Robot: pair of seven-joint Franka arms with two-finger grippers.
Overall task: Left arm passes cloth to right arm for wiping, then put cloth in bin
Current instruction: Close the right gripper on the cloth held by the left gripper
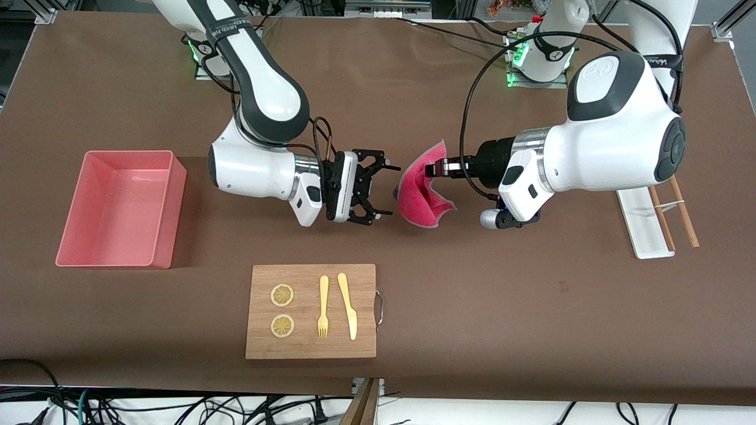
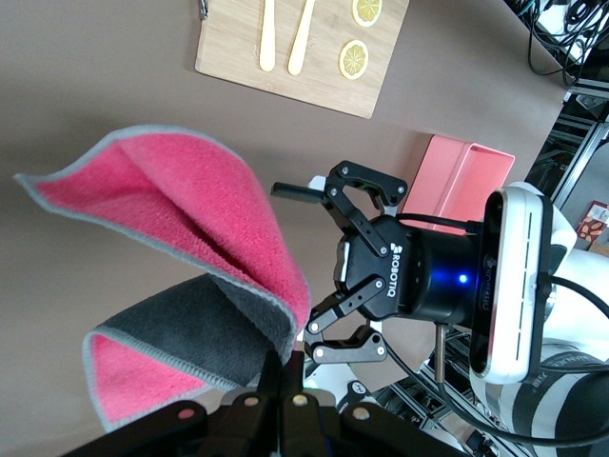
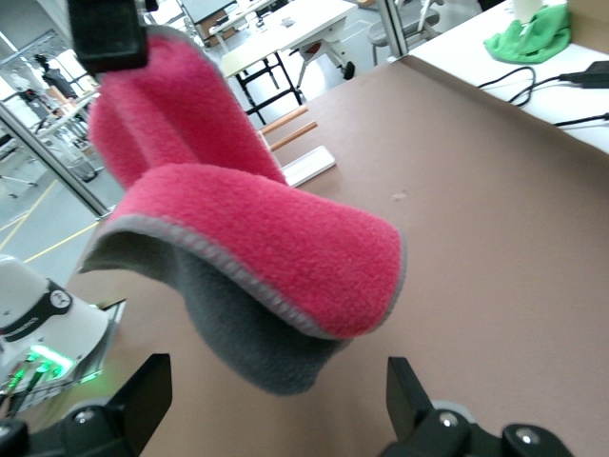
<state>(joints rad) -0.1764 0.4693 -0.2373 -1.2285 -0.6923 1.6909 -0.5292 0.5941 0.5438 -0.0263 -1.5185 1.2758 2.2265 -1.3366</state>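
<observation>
Above the middle of the counter [image 1: 472, 307], the left gripper [image 1: 436, 169] is clamped on the cloth [image 1: 420, 192] and holds it up in the air, pink face folded outward with the grey side showing along the drooping lower flap. Facing it, the right gripper [image 1: 381, 192] hangs just beside the cloth with its fingers spread wide apart and nothing between them. In the right wrist view the cloth [image 3: 257, 248] hangs close in front of the open fingers [image 3: 143, 390] but does not yet sit between them.

The step in hand looks like the handover, with the pass itself not yet made. The next move likely calls for the right gripper to ease forward around a free fold of the cloth, close firmly, and only then for the left gripper to let go.

From the cloth, the bin [image 1: 171, 206] stands at about nine o'clock in the front view, toward the right arm's end of the counter. The cutting board [image 1: 307, 348] lies at about seven o'clock, nearer the front camera.
</observation>
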